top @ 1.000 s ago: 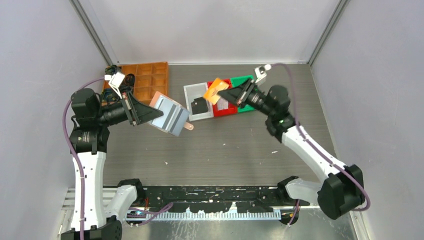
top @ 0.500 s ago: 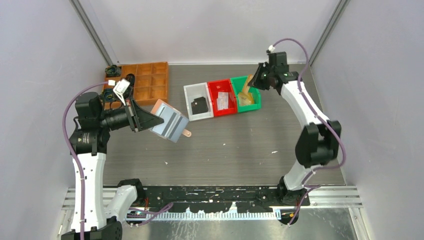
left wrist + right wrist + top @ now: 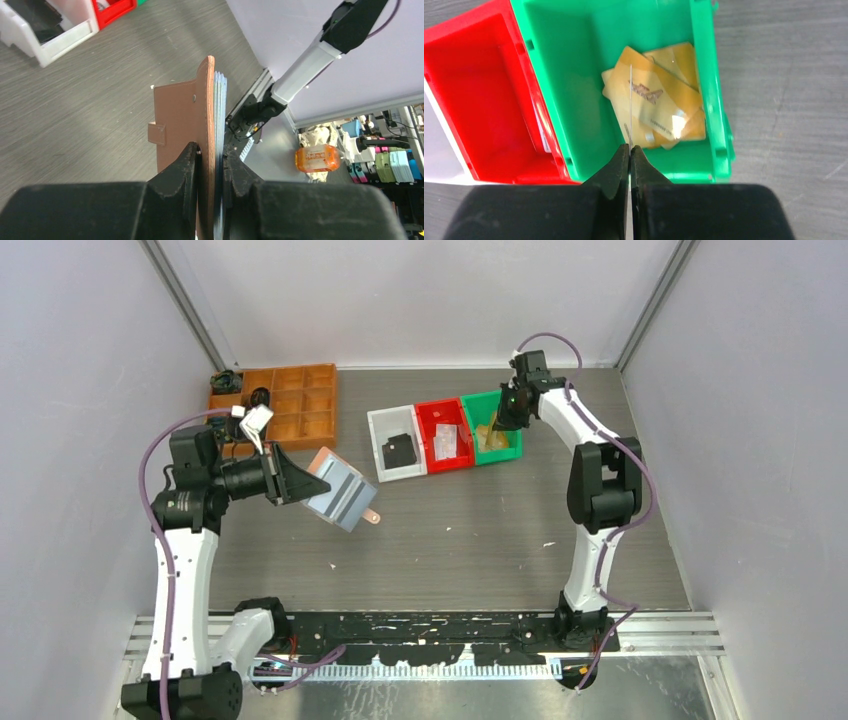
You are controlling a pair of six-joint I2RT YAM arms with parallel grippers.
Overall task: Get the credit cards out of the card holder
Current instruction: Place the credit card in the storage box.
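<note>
From above, the right gripper (image 3: 506, 416) hangs over the green bin (image 3: 482, 396) at the far side of the table (image 3: 470, 540). The left gripper (image 3: 318, 483) is well apart from it and carries the card holder (image 3: 342, 494) clear of the surface. The right arm is plainly the nearer to the bin.

On the left wrist, the jaws are clenched on the card holder (image 3: 204, 115), seen edge-on. Its long axis runs straight out from the fingertips, with the pink cover and tab on one side and the grey pockets on the other.

On the right wrist, the jaws are pinched nearly closed on a credit card (image 3: 630, 100), a thin line standing on edge and pointing away from the tips. Directly beneath it the yellowish cards (image 3: 669, 107) lie flat in the green bin (image 3: 705, 75), beside the red bin (image 3: 474, 100). Letting go here would likely drop the card onto that pile.
</note>
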